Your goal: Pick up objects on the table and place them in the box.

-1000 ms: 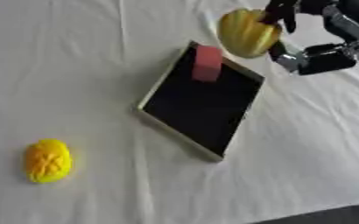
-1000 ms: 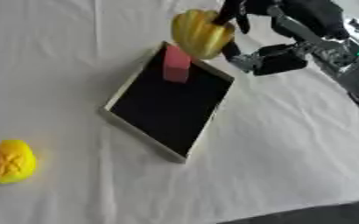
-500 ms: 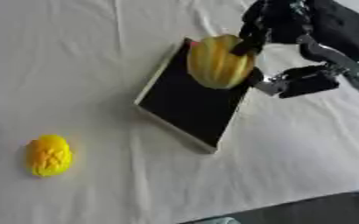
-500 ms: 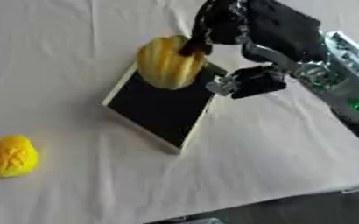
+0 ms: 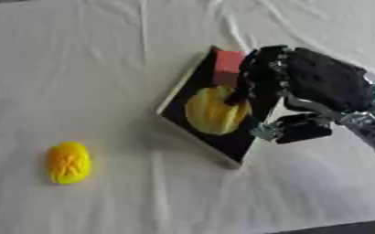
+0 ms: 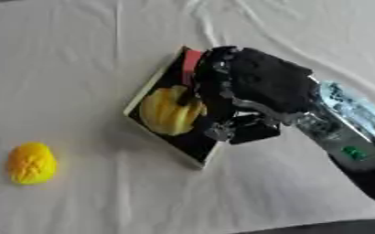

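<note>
Black right hand [image 5: 302,91] lowering ribbed yellow fruit [image 5: 213,111], fingers curled round it, into shallow black box [image 5: 192,93]; release next.

1. The right hand [image 5: 302,87] and its arm cover the box's [image 5: 174,98] right rim and the frame's right side.
2. The left half is open cloth, apart from one yellow object [image 5: 68,162] at lower left.

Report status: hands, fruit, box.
Right hand over box, fingers curled on yellow fruit. Pink block inside. Second yellow fruit left on cloth. Left hand unseen.
</note>
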